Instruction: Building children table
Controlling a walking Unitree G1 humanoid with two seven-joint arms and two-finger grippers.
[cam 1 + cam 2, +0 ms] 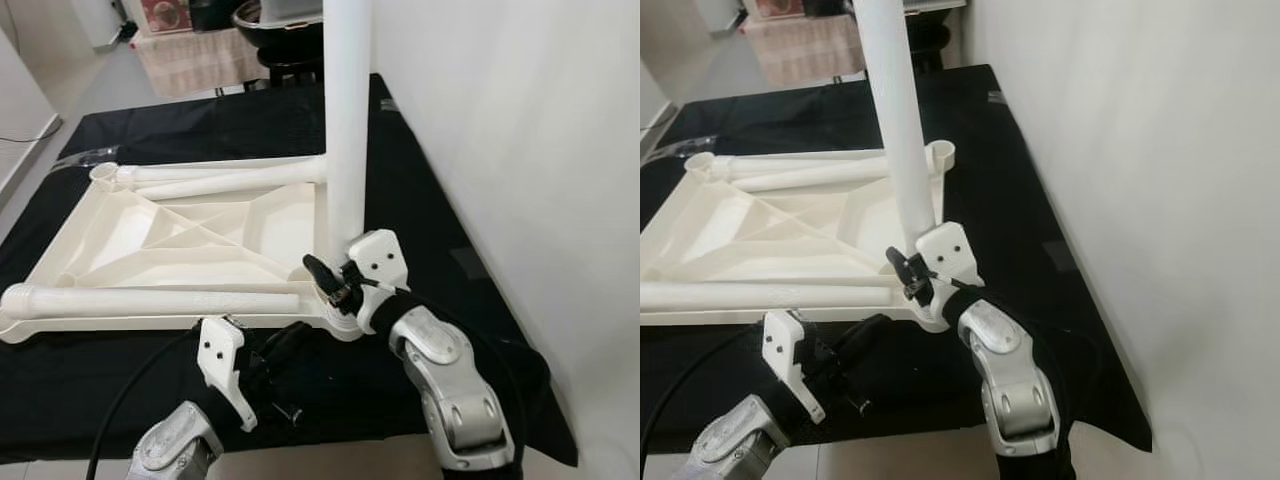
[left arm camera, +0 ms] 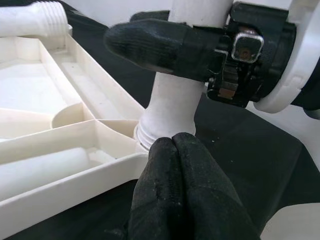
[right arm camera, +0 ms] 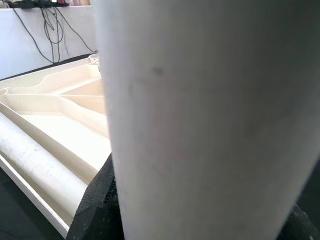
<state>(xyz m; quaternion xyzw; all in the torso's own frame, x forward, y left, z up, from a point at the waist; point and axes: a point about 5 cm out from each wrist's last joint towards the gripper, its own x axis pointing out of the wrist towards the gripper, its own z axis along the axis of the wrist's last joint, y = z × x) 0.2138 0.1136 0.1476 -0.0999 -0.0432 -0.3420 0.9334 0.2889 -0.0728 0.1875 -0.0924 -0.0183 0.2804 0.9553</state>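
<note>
A cream-white tabletop (image 1: 150, 235) lies upside down on a black cloth. One white leg (image 1: 348, 120) stands upright in its near right corner socket. My right gripper (image 1: 338, 272) is shut on this leg just above the socket; in the right wrist view the leg (image 3: 200, 120) sits between the black pads. My left gripper (image 1: 298, 335) hangs low over the cloth by the tabletop's front edge, shut and holding nothing. Its fingertips (image 2: 172, 147) point at the leg's base (image 2: 170, 115), a little short of it.
One loose leg (image 1: 150, 300) lies along the tabletop's near edge, and two more legs (image 1: 220, 180) rest along the far edge. The far right corner socket (image 1: 941, 152) has no leg in it. A white wall (image 1: 520, 150) stands close on the right. The cloth's front edge (image 1: 330, 430) is near my arms.
</note>
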